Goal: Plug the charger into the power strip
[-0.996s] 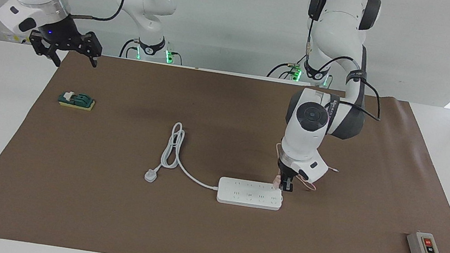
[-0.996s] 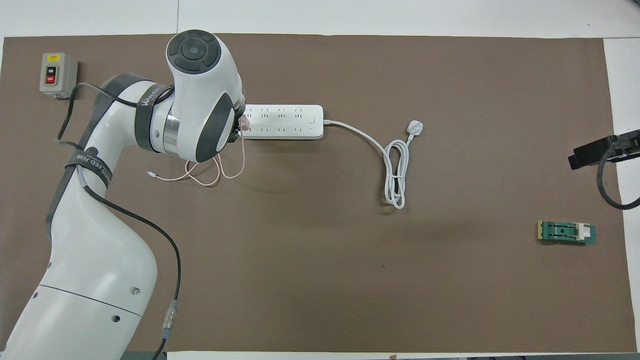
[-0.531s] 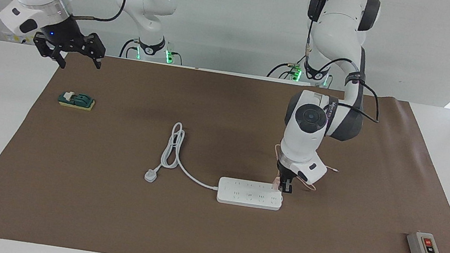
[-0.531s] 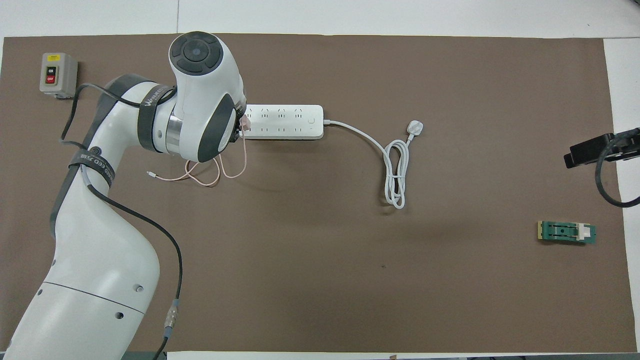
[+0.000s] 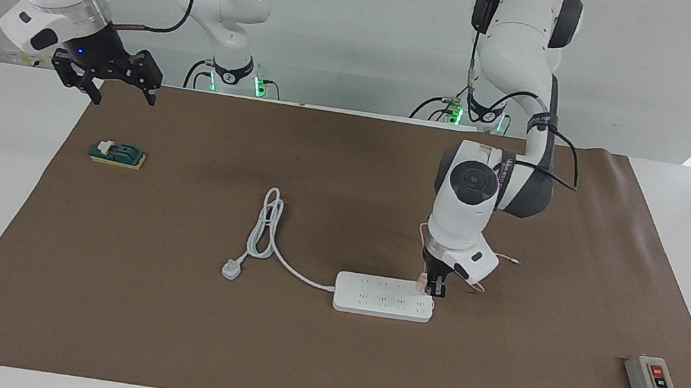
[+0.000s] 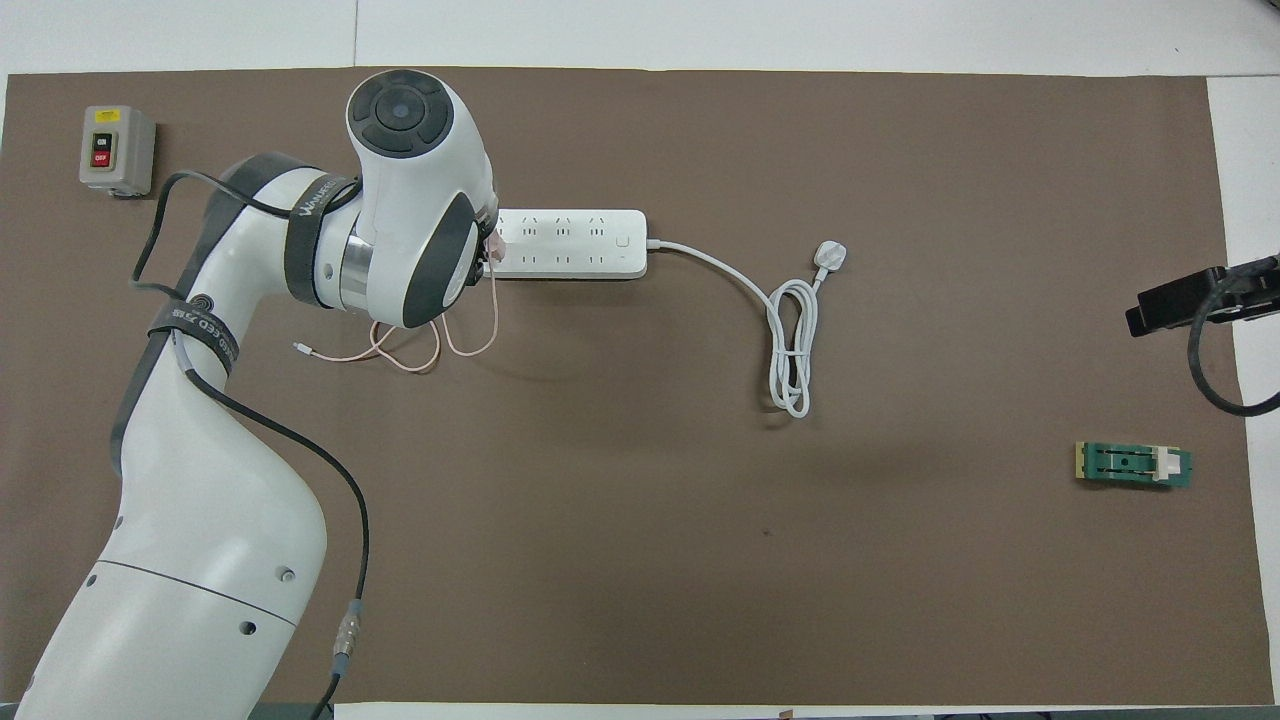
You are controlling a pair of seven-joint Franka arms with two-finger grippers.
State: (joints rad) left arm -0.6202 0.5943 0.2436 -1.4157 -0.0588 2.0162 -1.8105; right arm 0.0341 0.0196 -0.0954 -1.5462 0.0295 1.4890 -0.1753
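The left claw (image 5: 433, 288) is closed on the charger (image 5: 423, 281), a small pale pink cube, and holds it directly over the end of the power strip (image 5: 383, 297) that lies toward the left arm's end of the surface (image 5: 319, 368). In the facing view the charger sits at the level of the strip's top face, at the row of sockets nearer the robots; whether its prongs are seated in a socket cannot be told. The charger's thin pink cable (image 6: 440, 345) hangs from the claw and lies in loose loops on the brown mat, nearer the robots than the strip. The strip lies flat and lengthwise across the surface, directly beneath the left claw, with its thick white cord (image 5: 281, 260) running from the end away from that claw to a coiled length and a white plug (image 5: 231, 269). The right claw (image 5: 118, 86) stands wide open and holds nothing; the right arm waits raised over the edge of the mat at its own end of the surface, well apart from the strip. A green block (image 5: 118, 154) lies on the mat near the right claw. A grey switch box (image 5: 652, 384) with red and black buttons lies well apart from the left claw, toward the left arm's end.
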